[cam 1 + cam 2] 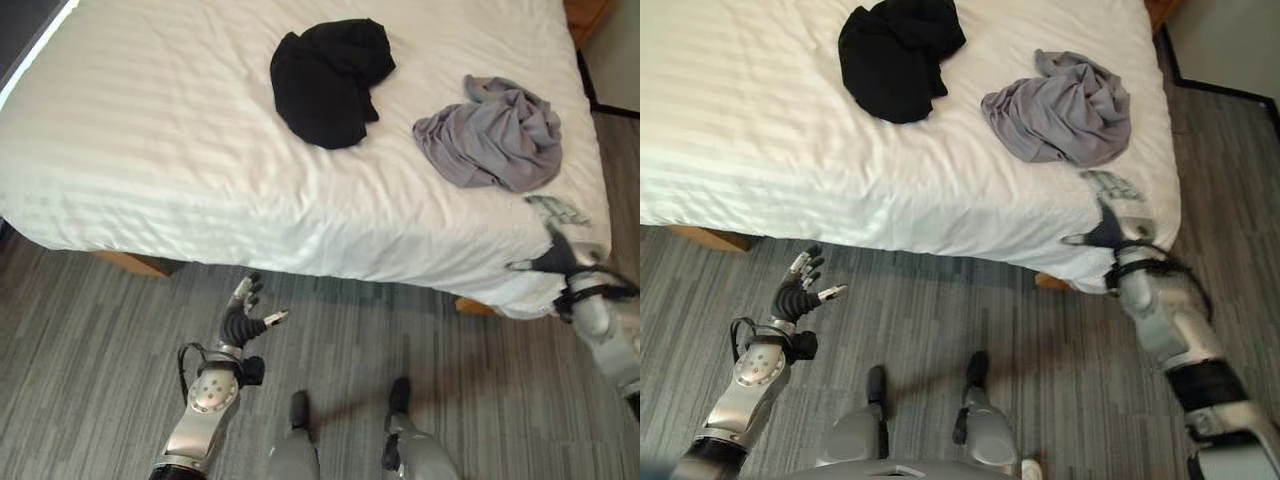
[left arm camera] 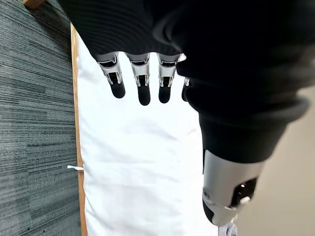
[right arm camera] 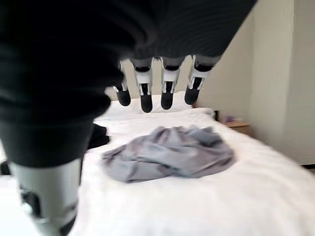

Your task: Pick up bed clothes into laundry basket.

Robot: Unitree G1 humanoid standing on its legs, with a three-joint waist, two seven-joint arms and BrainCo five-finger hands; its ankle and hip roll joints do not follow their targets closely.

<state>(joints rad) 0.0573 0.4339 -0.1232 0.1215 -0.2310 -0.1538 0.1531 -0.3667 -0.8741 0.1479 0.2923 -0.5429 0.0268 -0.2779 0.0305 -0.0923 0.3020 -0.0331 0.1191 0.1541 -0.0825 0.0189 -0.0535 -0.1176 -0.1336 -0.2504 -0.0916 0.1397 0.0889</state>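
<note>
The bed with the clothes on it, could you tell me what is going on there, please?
A humanoid robot stands at the edge of a bed with a white striped sheet. A crumpled black garment and a crumpled grey garment lie apart on the sheet, neither held. The right hand, fingers straight, is over the bed's corner just short of the grey garment. The left hand hangs open over the grey carpet floor, below the bed's edge.
</note>
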